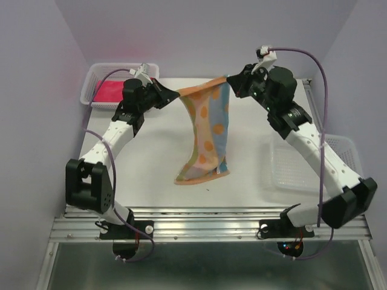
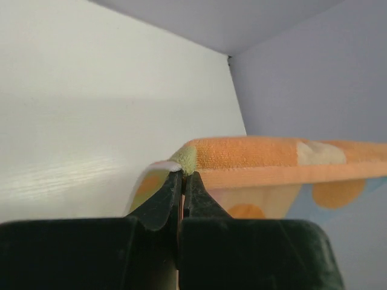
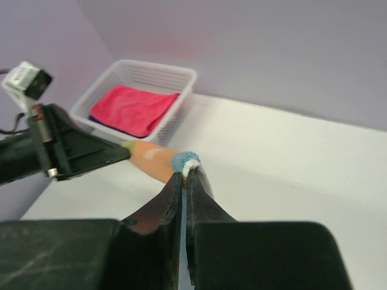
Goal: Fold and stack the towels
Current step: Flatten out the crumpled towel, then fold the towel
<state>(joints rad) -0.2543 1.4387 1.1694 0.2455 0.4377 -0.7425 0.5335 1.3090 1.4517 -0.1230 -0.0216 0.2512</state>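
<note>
Held up over mid-table, patterned towel (image 1: 208, 121), orange-hemmed, light blue with orange dots, top corners pinched tight in left gripper (image 1: 177, 93) and right gripper (image 1: 228, 77), lower end crumpled on white table (image 1: 151, 157), pink-red towel (image 1: 109, 92) in far-left mesh basket (image 1: 91, 77), lilac walls (image 1: 181, 30) around.

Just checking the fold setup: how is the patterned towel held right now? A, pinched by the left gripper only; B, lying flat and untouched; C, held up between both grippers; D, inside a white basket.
C: the left gripper and the right gripper each pinch a top corner of the patterned towel, which hangs between them.
</note>
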